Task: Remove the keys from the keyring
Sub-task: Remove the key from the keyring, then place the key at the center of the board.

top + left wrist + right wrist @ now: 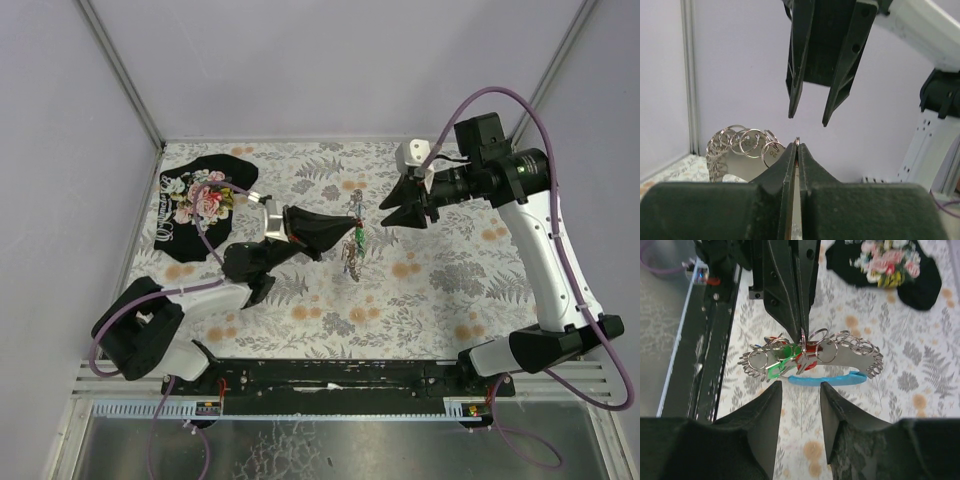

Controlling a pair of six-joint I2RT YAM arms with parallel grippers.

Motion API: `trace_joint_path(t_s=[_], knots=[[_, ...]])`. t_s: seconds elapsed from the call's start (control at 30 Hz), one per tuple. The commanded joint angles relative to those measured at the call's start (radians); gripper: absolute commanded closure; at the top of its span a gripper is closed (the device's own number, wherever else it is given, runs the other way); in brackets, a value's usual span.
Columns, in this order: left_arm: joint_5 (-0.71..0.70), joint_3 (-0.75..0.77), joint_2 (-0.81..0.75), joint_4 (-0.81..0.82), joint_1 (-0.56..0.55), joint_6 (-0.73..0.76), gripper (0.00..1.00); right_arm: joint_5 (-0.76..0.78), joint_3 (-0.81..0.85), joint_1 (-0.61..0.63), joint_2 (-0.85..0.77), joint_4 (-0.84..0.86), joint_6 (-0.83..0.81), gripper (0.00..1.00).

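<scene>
We see the left gripper (345, 232) with its two black fingers (782, 170) pressed flat together, no gap between them. At their very tips they pinch a thin silvery wire loop of the keyring (797, 140). In the right wrist view these shut fingers come down from the top edge and meet the ring just above the cluster of small keys (790, 362).

The right gripper (799, 387) stands partly open, its black fingers (767, 415) spread with a clear gap between them. We find nothing in that gap and nothing touching either finger. Its tips sit just short of the keyring, facing the left gripper's tips (796, 149) head-on. In the left wrist view the right gripper (808, 119) hangs just above the pinched loop, apart from it.

The keyring (352, 240) sits between the two grippers, over the middle of the leaf-and-flower patterned tablecloth (420, 300), and it looks lifted off that cloth. Its curved grey fob with a light-blue edge (840, 371) has its long axis running left to right across the right wrist view, crosswise to the right gripper's fingers. From above, that axis runs from the far side of the table toward the near side. A row of small silver split rings (850, 342) lines the fob's upper edge. The keys, with green (776, 369) and red (810, 351) plastic heads, bunch at the fob's left half. We cannot tell which way each blade points.

A black cloth printed with pink flowers (200, 205) lies well apart at the far left.
</scene>
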Motion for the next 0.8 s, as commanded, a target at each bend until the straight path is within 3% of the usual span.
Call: trace_joint_path(t_s=[0.0, 0.1, 0.33, 0.77], knots=[[-0.084, 0.028, -0.061, 0.093, 0.012, -0.078, 1.0, -0.261, -0.042, -0.02, -0.029, 0.199, 0.09, 0.59], [-0.084, 0.045, -0.078, 0.095, 0.019, -0.132, 1.0, -0.376, -0.037, -0.02, -0.014, 0.221, 0.073, 0.65], [-0.067, 0.069, -0.109, 0.095, 0.021, -0.184, 1.0, -0.436, -0.049, -0.018, -0.003, 0.324, 0.155, 0.71], [-0.061, 0.11, -0.087, 0.095, 0.022, -0.253, 1.0, -0.422, -0.095, 0.009, -0.002, 0.373, 0.188, 0.72]])
